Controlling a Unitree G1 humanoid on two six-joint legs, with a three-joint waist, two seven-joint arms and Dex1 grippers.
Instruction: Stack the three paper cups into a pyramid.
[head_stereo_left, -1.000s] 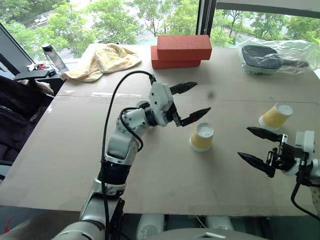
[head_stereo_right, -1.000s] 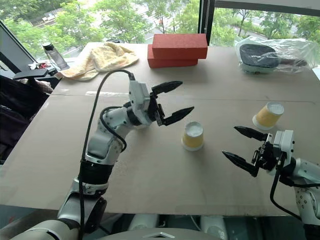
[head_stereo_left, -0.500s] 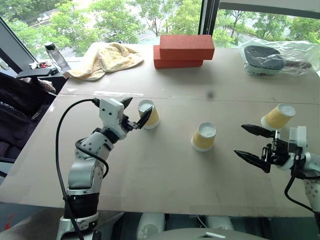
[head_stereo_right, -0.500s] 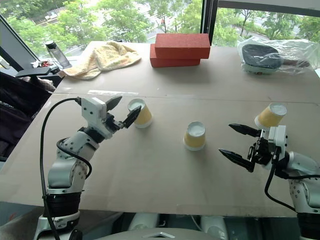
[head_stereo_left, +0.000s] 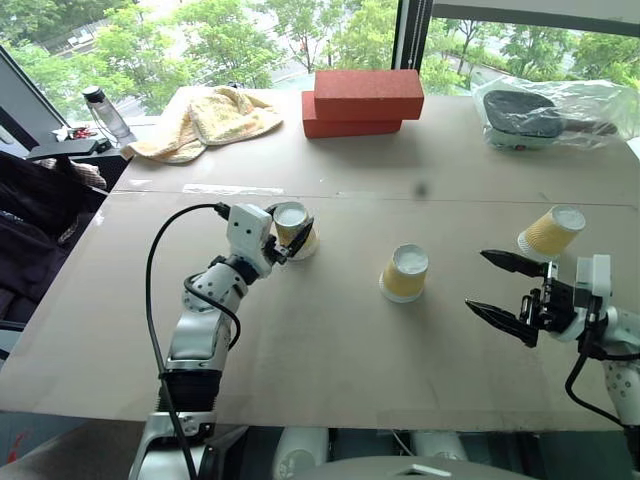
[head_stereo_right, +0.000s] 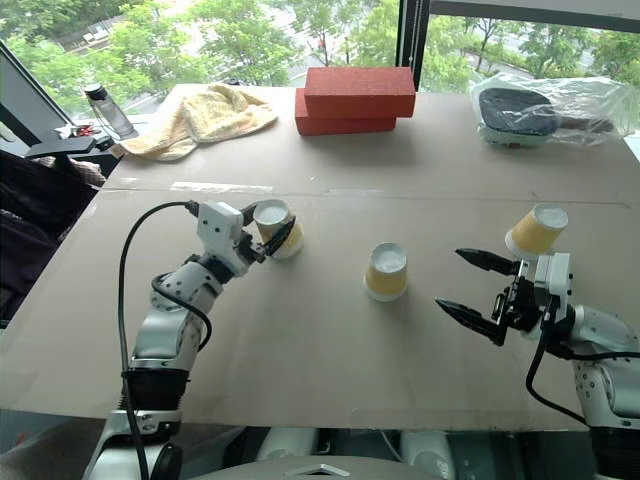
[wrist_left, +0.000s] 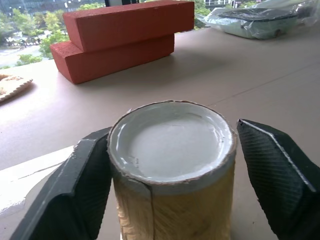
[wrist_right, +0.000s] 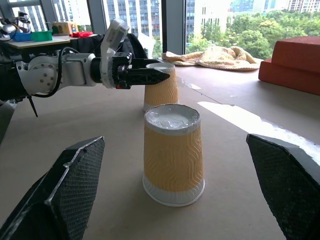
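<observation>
Three yellow-orange paper cups stand apart, upside down, on the brown table (head_stereo_left: 330, 350). The left cup (head_stereo_left: 293, 228) sits on the table with my left gripper (head_stereo_left: 287, 240) shut around its upper part. In the left wrist view the black fingers (wrist_left: 85, 185) flank that cup (wrist_left: 172, 150). Alone at the centre is the middle cup (head_stereo_left: 405, 273). The right cup (head_stereo_left: 552, 232) looks tilted, just beyond my right gripper (head_stereo_left: 500, 290). That gripper is open and holds nothing; it points toward the middle cup (wrist_right: 172, 150).
Two stacked red bricks (head_stereo_left: 362, 100) lie at the back centre. A yellow towel (head_stereo_left: 205, 118) and a bottle (head_stereo_left: 105, 115) are at the back left. A clear plastic bag (head_stereo_left: 545, 115) with a dark object is at the back right.
My left gripper swung left and down from near the middle cup to the left cup, then closed on it. The right gripper has shifted a little to the left and stayed open.
</observation>
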